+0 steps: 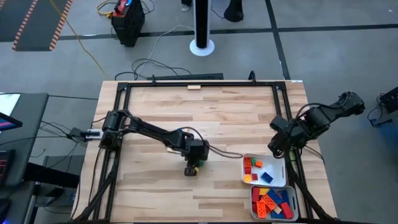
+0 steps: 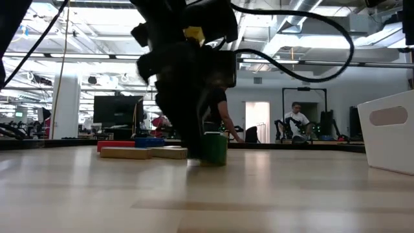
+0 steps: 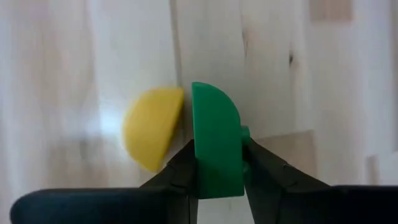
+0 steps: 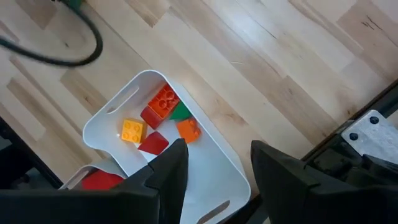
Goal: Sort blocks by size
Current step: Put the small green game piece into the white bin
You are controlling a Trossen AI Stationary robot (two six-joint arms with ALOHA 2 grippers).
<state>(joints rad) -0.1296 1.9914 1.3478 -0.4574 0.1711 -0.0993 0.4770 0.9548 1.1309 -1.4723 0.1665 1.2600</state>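
1. left gripper (image 3: 217, 171) is at mid-table, low on the boards, jaws clamped on a green plastic block with one rounded end (image 3: 216, 140) – one finger on each flat face

2. a yellow rounded plastic block (image 3: 152, 127) lies on the wood, touching or just beside the green one on one side; in the low view the green block (image 2: 213, 149) sits at table level under the gripper, so it looks not yet lifted

3. handling, as a judgement: hard, light, stiff plastic with smooth faces – liable to slip or twist if pinched near the curved end; the flat sides where the fingers now sit look the soundest hold

4. right gripper (image 4: 214, 165) hovers near the table's right edge over a white rectangular tray (image 4: 106, 121) holding red, orange and yellow studded bricks; jaws stand apart, nothing between them

5. a second white tray (image 1: 296, 198), fuller with red, blue and yellow bricks, sits just nearer the front edge

6. room: bare wooden table (image 1: 217, 106) lies between the left gripper and the trays; tan wooden blocks (image 2: 142, 153) show beyond in the low view; the tray walls and the waiting right arm are the things to clear
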